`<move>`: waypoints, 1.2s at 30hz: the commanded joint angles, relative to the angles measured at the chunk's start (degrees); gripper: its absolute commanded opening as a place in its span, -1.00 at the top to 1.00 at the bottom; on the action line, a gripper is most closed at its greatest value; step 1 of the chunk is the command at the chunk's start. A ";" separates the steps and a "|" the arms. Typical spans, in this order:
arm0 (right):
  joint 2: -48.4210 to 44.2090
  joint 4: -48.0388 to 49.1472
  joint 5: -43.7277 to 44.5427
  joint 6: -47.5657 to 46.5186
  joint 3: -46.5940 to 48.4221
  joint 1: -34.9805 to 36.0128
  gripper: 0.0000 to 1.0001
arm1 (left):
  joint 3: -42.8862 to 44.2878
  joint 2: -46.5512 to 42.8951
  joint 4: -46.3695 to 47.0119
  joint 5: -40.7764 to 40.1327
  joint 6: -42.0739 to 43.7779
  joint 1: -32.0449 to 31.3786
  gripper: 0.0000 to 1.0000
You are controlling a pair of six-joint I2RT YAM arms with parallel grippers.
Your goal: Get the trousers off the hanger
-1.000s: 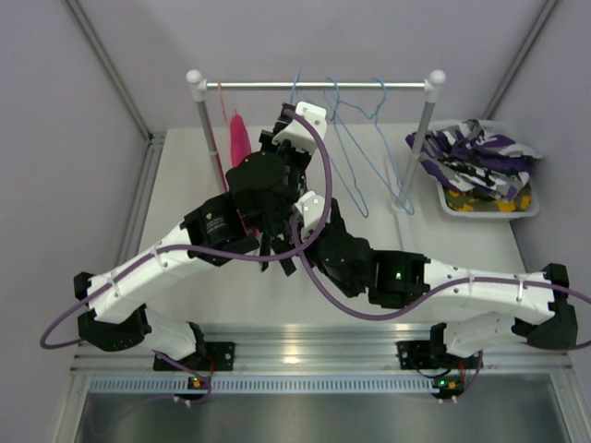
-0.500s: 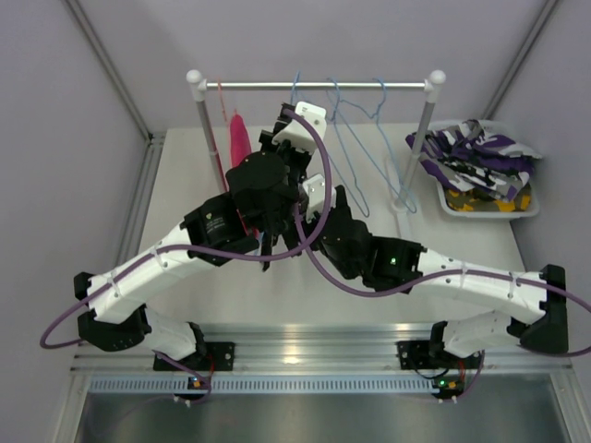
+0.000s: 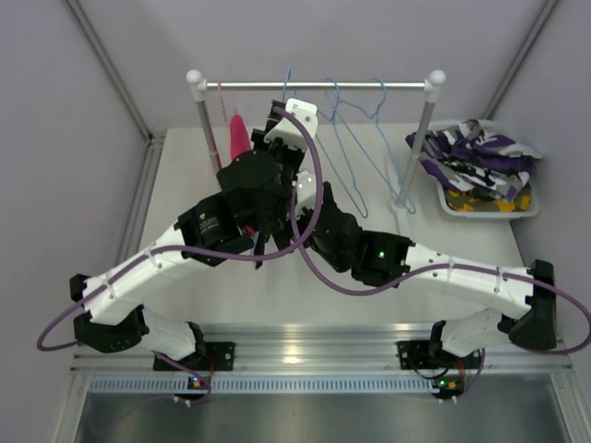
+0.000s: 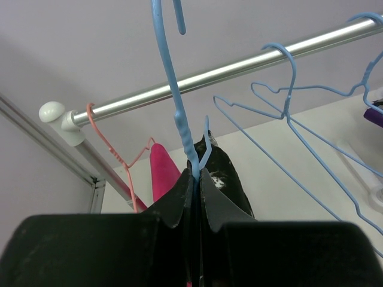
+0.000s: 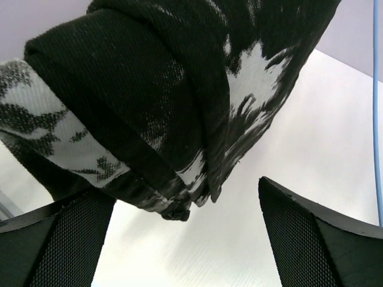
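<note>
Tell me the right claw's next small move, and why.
Probably raise the right claw slightly and close it on the black-and-white trousers: its jaws stand open beneath the hanging cloth, while the left claw is shut on the blue hanger, steadying it.

Hot pink trousers (image 3: 239,138) hanging under left end of rail (image 3: 314,86). Black trousers with white print (image 5: 179,89) hanging folded on blue hanger (image 4: 179,119), below rail middle. Purple camouflage trousers (image 3: 476,152) lying crumpled over yellow-olive camouflage trousers (image 3: 471,198), beyond rail right end.

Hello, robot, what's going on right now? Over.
Left gripper shut on blue hanger. Right gripper open under black printed trousers, not gripping. Pink trousers hang close beside.
</note>
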 commanded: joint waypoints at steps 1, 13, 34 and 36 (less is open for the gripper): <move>0.77 2.49 -1.62 -1.22 2.90 -0.74 -0.99 | -0.10 -1.76 7.73 0.62 1.35 -0.61 1.00; 1.82 2.49 1.81 -3.07 4.48 -1.00 -0.92 | -0.72 -2.29 5.44 1.06 -1.20 -0.70 1.00; -0.37 3.28 0.23 -4.83 4.57 -3.02 -0.19 | -5.29 -3.43 3.42 -0.35 -1.81 -2.19 1.00; -0.11 3.72 0.49 -5.09 4.92 -3.02 -0.19 | -5.72 -3.70 2.72 -0.17 -2.51 -2.37 1.00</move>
